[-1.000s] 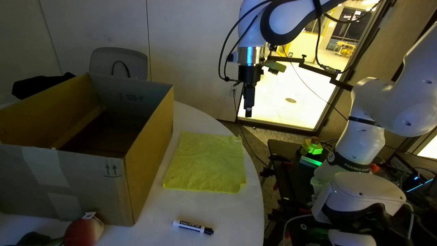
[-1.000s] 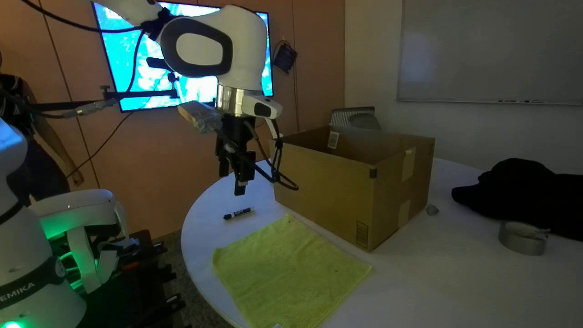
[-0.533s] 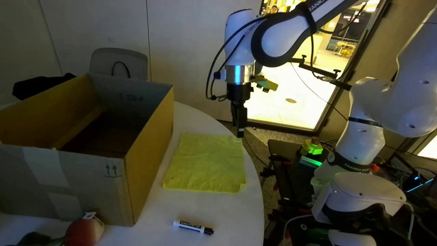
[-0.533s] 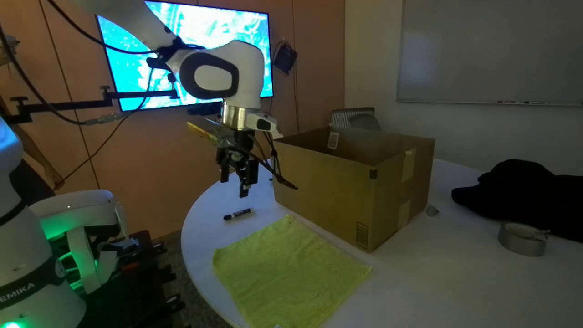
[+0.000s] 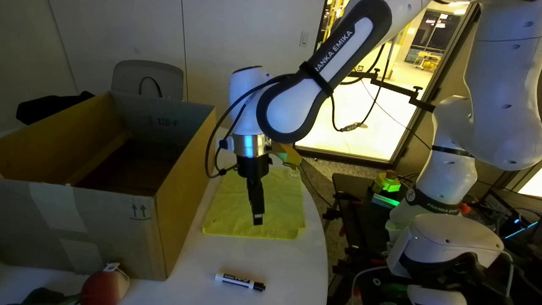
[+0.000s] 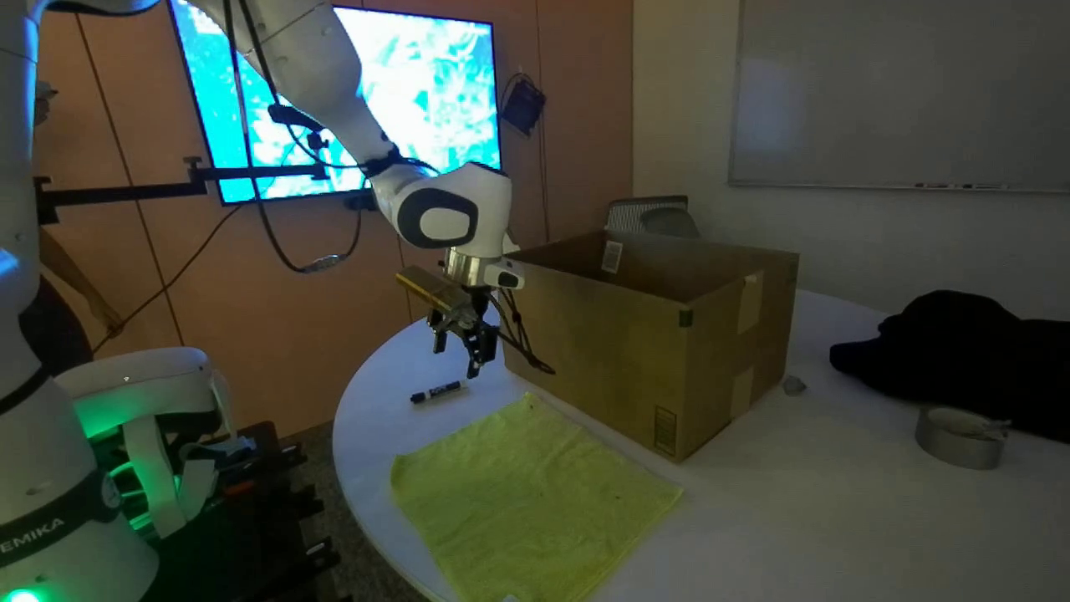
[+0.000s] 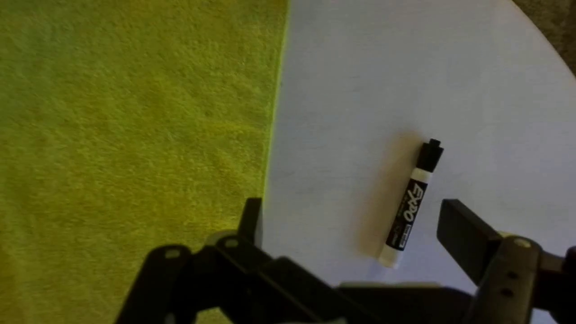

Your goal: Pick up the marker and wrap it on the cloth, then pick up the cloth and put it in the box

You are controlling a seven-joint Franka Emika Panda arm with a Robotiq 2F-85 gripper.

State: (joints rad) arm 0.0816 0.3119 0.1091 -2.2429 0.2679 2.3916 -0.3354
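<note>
The marker [image 7: 407, 204] lies flat on the table [image 7: 324, 112], off the cloth [image 7: 135, 112] and near one of its edges. Its long axis runs roughly along that edge, the black cap pointing toward the table's rounded rim and slanting slightly away from the cloth. The wrist view makes the EXPO lettering plain; it is small in both exterior views. An exterior view shows the inner floor of the box [image 5: 186, 199], which stands just beside the cloth's adjoining edge. In an exterior view a gray roll [image 6: 960, 439] sits well apart from the cloth. The gripper [image 7: 351, 220] hangs above the table, fingers spread wide, gripping nothing; the marker appears between them, lower down and untouched.
</note>
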